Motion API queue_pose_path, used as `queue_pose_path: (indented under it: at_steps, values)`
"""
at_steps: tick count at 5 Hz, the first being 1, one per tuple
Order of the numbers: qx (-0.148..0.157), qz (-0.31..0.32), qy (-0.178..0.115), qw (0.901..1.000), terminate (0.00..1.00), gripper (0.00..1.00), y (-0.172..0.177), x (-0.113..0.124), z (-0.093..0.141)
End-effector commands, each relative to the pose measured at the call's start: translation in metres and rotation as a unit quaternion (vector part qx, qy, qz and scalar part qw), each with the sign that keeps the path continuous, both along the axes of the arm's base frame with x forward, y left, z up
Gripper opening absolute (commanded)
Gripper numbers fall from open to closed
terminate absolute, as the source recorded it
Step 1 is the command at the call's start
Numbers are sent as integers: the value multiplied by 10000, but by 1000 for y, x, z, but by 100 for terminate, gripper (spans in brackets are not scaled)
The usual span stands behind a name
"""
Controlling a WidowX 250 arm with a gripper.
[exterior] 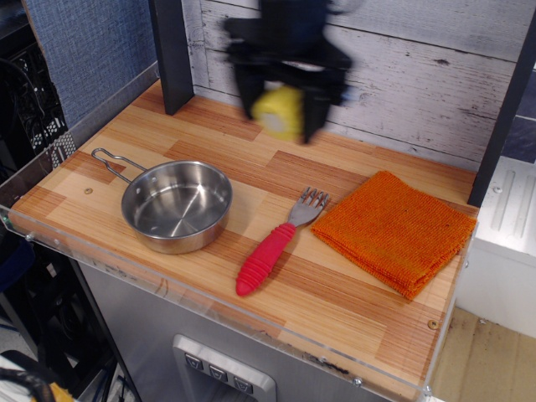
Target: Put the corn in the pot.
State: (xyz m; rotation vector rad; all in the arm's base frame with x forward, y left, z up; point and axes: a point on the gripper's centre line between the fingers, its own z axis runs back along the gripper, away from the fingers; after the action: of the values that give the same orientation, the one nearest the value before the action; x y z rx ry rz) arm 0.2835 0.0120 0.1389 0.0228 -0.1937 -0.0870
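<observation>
While blurred by motion at the upper middle of the frame, clamps a short stubby yellow plastic corn cob (279, 113) between the jaws of the black robot gripper (286, 107), raised well above the striped wooden tabletop (251, 159). Hangs up and to the right of the small shallow round shiny steel pot (177, 205), which sits empty at left of centre with its thin wire loop handle pointing to the upper left.

Looks light and rigid, judging by the moulded plastic: probably no risk of crushing, though the rounded kernel surface may be slippery, so best gripped across the middle of the cob, as now. Seems easy to drop in, the pot being wider than the corn.

Counts, in this single view: one corn, one pot, one gripper. Also one fork with a red ribbed handle and grey tines (275, 244) lying just right of the pot, and one folded orange knitted cloth (392, 230) at the right of the frame, bare, with the fork's tines just beside its left corner.
</observation>
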Motion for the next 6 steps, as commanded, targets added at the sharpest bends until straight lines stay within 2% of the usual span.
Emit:
queue_pose_path:
  at_steps: [1,2,4,6]
  values:
    - [469,111,-218,9986,0,0,57,-26,-12]
    - [244,296,45,9993,0,0,80,-23,-39]
    - [130,413,606,9972,0,0,92,-23,-85]
    - [122,363,694,9969,0,0,86,-27,-98]
